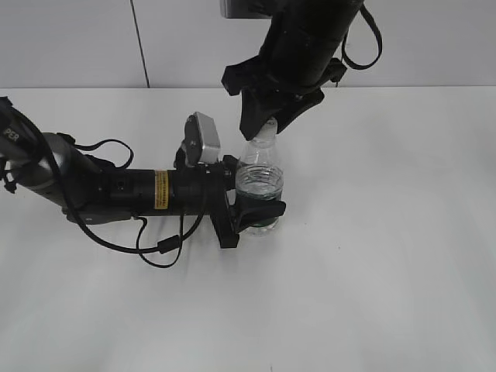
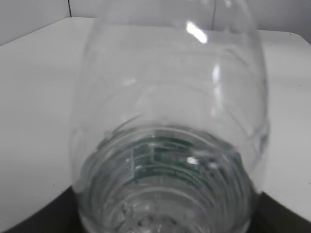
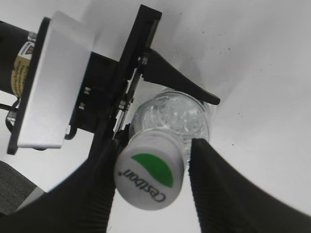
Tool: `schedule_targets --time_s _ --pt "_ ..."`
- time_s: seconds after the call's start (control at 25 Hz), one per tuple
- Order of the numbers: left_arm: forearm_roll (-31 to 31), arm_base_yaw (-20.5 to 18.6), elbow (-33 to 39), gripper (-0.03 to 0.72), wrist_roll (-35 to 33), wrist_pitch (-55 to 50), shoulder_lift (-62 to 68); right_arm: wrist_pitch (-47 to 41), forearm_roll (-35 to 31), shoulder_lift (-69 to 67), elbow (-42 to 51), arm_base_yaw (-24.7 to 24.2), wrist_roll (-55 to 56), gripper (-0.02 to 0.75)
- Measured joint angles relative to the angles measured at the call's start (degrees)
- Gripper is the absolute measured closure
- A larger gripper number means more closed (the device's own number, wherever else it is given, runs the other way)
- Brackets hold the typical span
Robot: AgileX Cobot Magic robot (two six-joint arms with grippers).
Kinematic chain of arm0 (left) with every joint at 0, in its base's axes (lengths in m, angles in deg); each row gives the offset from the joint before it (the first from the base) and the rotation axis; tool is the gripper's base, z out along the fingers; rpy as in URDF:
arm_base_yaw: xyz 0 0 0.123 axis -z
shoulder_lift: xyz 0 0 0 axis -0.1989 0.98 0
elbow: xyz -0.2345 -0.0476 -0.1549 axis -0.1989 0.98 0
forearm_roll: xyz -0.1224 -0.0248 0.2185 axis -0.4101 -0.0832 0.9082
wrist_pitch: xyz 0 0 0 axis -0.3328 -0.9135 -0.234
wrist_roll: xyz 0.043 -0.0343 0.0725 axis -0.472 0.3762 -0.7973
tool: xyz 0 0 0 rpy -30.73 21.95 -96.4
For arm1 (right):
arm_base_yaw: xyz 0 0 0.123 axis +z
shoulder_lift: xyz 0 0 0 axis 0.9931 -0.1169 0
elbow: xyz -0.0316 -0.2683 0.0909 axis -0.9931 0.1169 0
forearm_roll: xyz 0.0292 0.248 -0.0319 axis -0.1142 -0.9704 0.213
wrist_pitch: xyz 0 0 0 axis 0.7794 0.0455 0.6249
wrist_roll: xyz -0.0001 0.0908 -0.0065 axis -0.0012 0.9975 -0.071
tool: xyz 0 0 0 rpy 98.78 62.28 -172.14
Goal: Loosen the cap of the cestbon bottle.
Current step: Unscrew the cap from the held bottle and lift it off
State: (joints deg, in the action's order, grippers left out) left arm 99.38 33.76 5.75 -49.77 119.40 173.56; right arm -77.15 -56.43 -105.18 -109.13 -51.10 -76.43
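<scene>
The cestbon bottle stands upright on the white table, clear with water and a dark green label. My left gripper is shut on its lower body from the left. In the left wrist view the bottle fills the frame, with the dark fingers of the left gripper at the bottom corners. My right gripper comes down from above over the bottle's top. In the right wrist view the white cap with its green logo sits between the open fingers of the right gripper. The left finger touches it and the right finger stands a little apart.
The white table stretches out around the bottle, with a pale wall behind. The left arm lies low across the table's left side with a loose black cable loop in front of it.
</scene>
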Motion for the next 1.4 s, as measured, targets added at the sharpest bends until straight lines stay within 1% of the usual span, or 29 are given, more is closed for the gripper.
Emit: schedule_targets --time_s 0.04,0.08,0.2,0.28,0.36,0.52,0.6,0.72,0.76,0.84,1.0,1.24,1.4 --pt "0.0 0.0 0.0 0.282 0.0 0.0 0.0 0.0 -0.1 0.0 0.0 0.0 -0.4 0.416" --pt "0.0 0.0 0.0 0.282 0.0 0.0 0.0 0.0 -0.1 0.0 0.0 0.0 -1.2 0.427" --pt "0.0 0.0 0.0 0.282 0.0 0.0 0.0 -0.6 -0.3 0.0 0.0 0.0 -7.0 0.427" --pt "0.0 0.0 0.0 0.282 -0.1 0.0 0.0 -0.9 -0.5 0.0 0.0 0.0 -13.3 0.427" --pt "0.1 0.0 0.0 0.282 -0.2 0.0 0.0 -1.2 -0.5 0.0 0.0 0.0 -22.5 0.427" --pt "0.1 0.0 0.0 0.282 -0.4 0.0 0.0 -1.4 -0.5 0.0 0.0 0.0 -47.5 0.430" --pt "0.1 0.0 0.0 0.282 -0.4 0.0 0.0 -1.5 -0.7 0.0 0.0 0.0 -63.3 0.433" --pt "0.1 0.0 0.0 0.282 -0.3 0.0 0.0 -1.5 -0.7 0.1 0.0 0.0 -84.0 0.434" --pt "0.1 0.0 0.0 0.282 -0.3 0.0 0.0 -1.5 -0.5 0.1 0.0 0.0 -89.6 0.434" --pt "0.2 0.0 0.0 0.282 -0.3 0.0 0.0 -1.4 -0.3 0.1 0.0 0.0 -96.7 0.434" --pt "0.2 0.0 0.0 0.282 -0.3 0.0 0.0 -1.1 -0.3 0.1 0.0 0.0 -101.0 0.434" --pt "0.3 0.0 0.0 0.282 -0.3 0.1 0.0 -1.4 0.0 0.7 0.1 0.0 -101.5 0.435" --pt "0.6 0.0 0.0 0.282 -0.1 0.2 0.0 -2.4 0.2 3.4 0.2 0.0 -101.4 0.447"
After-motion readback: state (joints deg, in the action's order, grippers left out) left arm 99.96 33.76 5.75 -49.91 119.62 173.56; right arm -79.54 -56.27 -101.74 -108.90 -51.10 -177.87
